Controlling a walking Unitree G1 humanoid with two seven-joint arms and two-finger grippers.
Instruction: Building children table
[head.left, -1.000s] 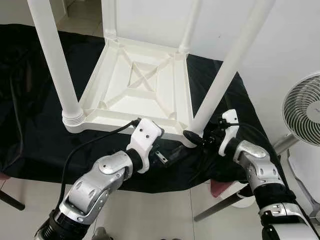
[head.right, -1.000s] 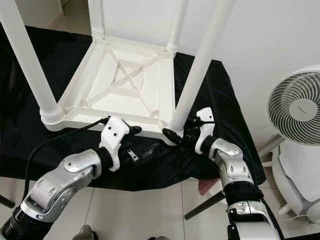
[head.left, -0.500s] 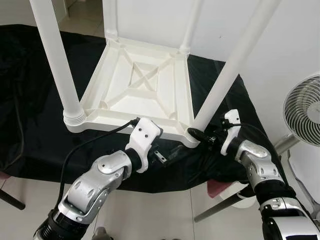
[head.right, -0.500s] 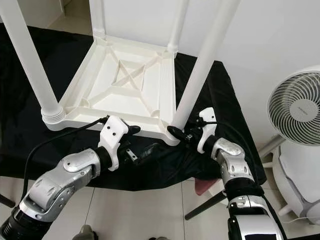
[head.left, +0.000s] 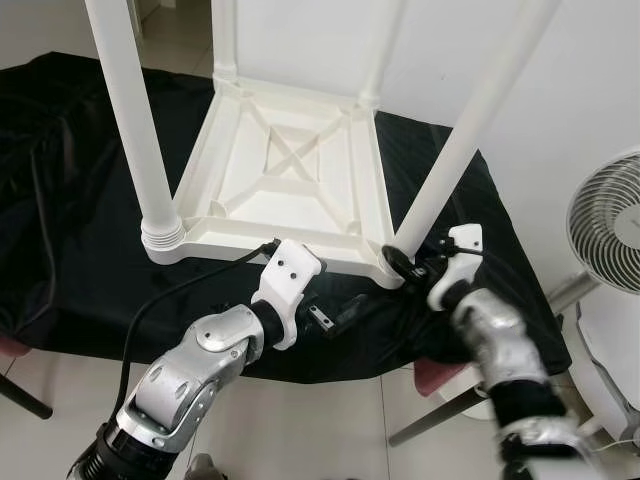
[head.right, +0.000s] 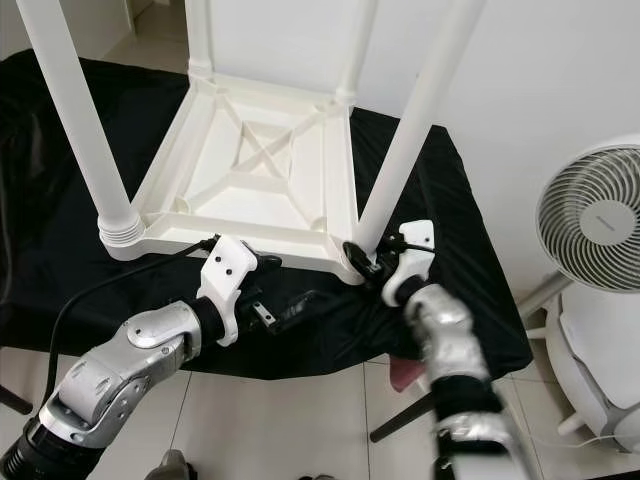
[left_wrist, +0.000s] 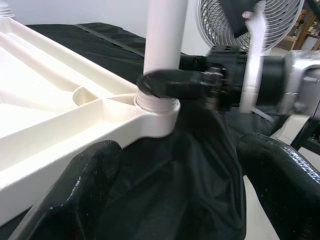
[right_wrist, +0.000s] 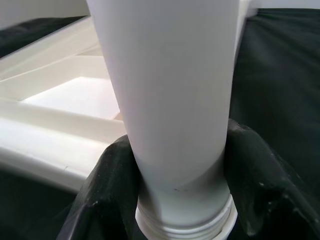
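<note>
Black cloth (head.left: 80, 200) over a low surface, white wall behind, fan (head.left: 610, 215) beside it. Item: white children's table (head.left: 290, 180), upside down on the cloth, four legs standing in its corner sockets. Right gripper (head.left: 405, 268) clamped around the near right leg (head.left: 445, 170) at its threaded base. Left gripper (head.left: 335, 315) spread wide, empty, just off the table's near edge. Assembly seems nearly done; this last leg probably needs tightening, then righting the table.
</note>
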